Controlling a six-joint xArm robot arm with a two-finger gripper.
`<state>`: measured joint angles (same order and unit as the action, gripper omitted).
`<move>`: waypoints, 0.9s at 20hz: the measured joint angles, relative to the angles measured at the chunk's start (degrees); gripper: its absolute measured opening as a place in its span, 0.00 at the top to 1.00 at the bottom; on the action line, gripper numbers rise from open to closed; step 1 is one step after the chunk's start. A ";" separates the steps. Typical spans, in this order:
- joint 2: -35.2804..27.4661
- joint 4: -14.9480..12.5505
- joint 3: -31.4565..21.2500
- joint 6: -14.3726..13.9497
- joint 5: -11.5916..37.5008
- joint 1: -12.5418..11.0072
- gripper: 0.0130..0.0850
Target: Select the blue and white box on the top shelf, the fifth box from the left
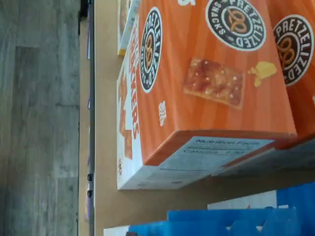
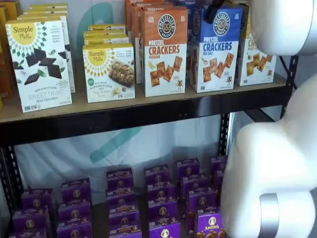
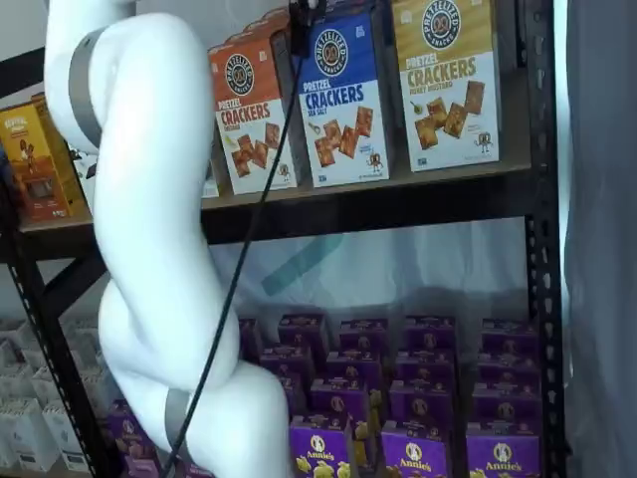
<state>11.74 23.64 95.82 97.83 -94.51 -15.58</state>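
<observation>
Showing tool (image 3: 302,12) above blue and white box (image 3: 343,100) in shelf view; finger gap indiscernible.

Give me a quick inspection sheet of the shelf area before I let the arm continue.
Surface: top shelf, tan board, black front rail.
Job's thing: blue and white box upright at the front edge, between orange carton and yellow-topped carton.
Clutter: Simple Mills boxes to one side; purple boxes on the lower level.
Gripper: black fingers at the view's top edge above the blue box; opening cannot be told.
Cables: black cable hanging past the arm.
Surroundings: white arm in front of the shelves.
</observation>
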 joint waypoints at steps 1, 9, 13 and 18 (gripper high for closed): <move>-0.29 -0.26 0.11 -0.03 -0.29 0.18 0.00; -4.01 -3.01 5.04 -0.46 -6.47 1.07 0.00; -4.67 -4.15 6.10 -0.48 -7.38 1.38 0.00; -3.80 -4.23 4.58 -0.47 -5.63 1.61 0.00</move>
<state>7.94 19.41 100.40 97.36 -100.15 -13.96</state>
